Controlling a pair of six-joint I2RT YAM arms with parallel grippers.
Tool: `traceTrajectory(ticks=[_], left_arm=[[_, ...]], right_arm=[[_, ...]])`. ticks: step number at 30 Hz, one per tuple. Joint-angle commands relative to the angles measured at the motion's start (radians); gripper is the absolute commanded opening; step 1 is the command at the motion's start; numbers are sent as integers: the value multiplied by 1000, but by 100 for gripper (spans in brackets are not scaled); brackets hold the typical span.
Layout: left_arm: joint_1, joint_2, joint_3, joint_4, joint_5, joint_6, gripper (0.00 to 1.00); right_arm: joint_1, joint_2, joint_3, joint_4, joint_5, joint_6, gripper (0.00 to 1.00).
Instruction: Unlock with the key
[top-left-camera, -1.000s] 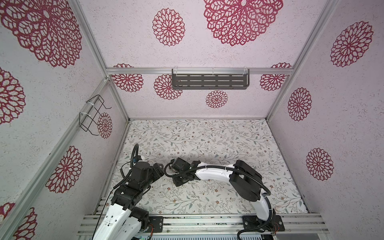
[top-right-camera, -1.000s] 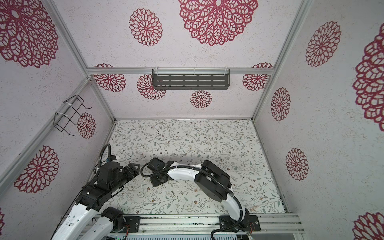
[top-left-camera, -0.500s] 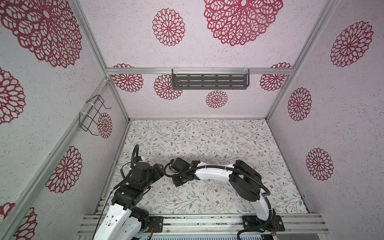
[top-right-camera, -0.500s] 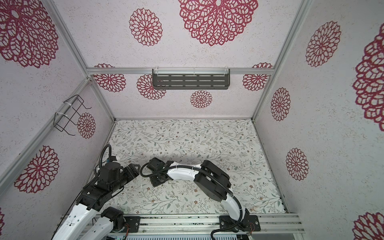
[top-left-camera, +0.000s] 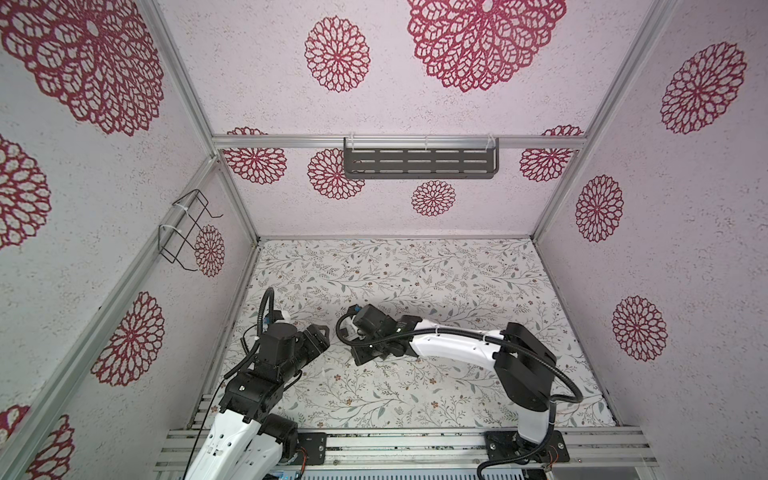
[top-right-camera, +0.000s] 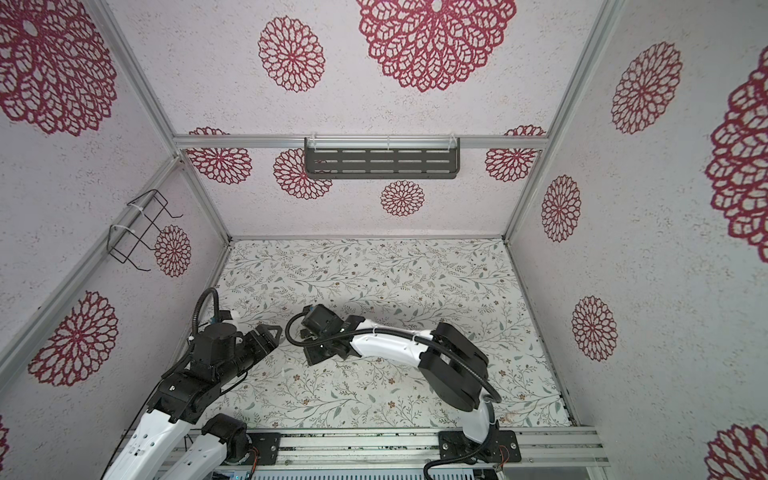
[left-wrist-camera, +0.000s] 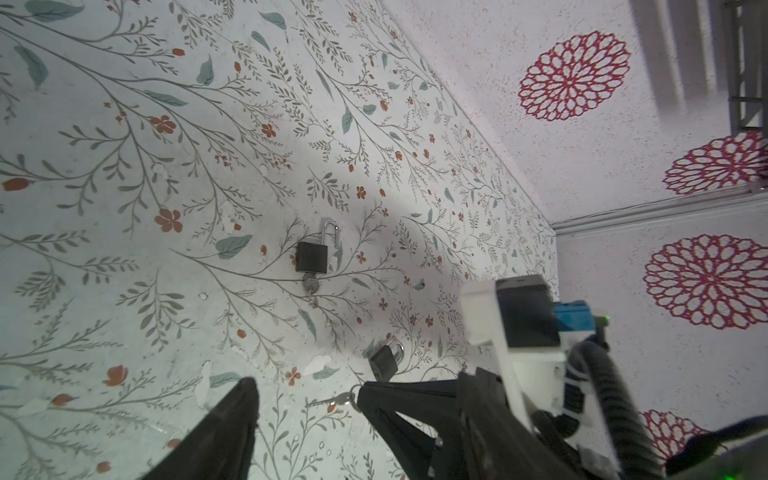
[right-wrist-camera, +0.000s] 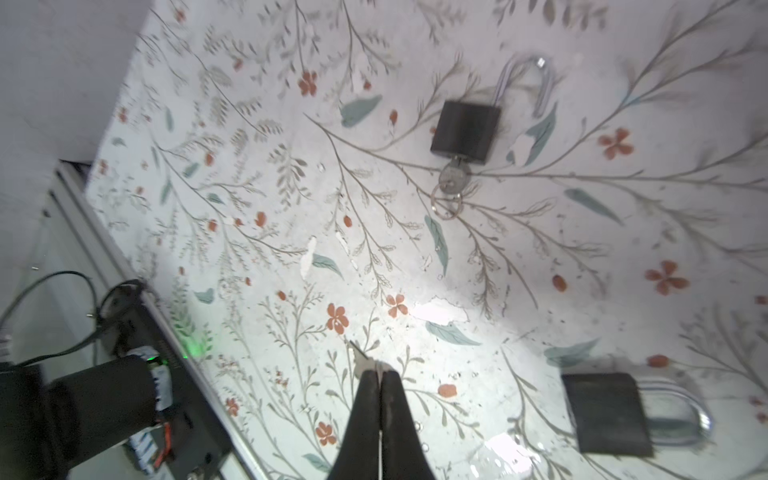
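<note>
1. Your right end effector (right-wrist-camera: 379, 376) is clenched on the key (right-wrist-camera: 358, 356). Only a sliver of metal shows past the tips, close to the worktop (right-wrist-camera: 540, 257).
2. That pinch looks thin, so the key could pivot or slip once it meets resistance.
3. The shut lock (right-wrist-camera: 606, 411) lies flat and loose nearby, with its shackle on the side away from the end effector. Nothing pins it, so it will likely slide if you push the key in.
4. Your left end effector (top-left-camera: 322, 338) is released and empty, clear of the shut lock. Consider bracing the body with it.
5. The open lock (right-wrist-camera: 465, 131), with the other key (right-wrist-camera: 455, 176) in it, lies farther off. Don't aim there by mistake.
</note>
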Motion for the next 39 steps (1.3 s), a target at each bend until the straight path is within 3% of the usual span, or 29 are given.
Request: traceTrajectory(ticks=[1,19,30,34,39], left_arm=[[11,2,34,64,41,-60,78],[-2,228,-52,535,244,-372,73],[-184,385,-27,694,114,-458,72],[-239,442,-60,863,80,-595,73],[-312,499,-38,949,-9,-697,74]], right_arm=[[-45,-102,-32,54,-22,28,0],[-215,-337,-183,114,-88,10,0],[-272,-423,-229,118,-110,-25,0],[-288,-463,-254,154,-126,-30,0],[-291,-495,-271,206,-133,-40,0]])
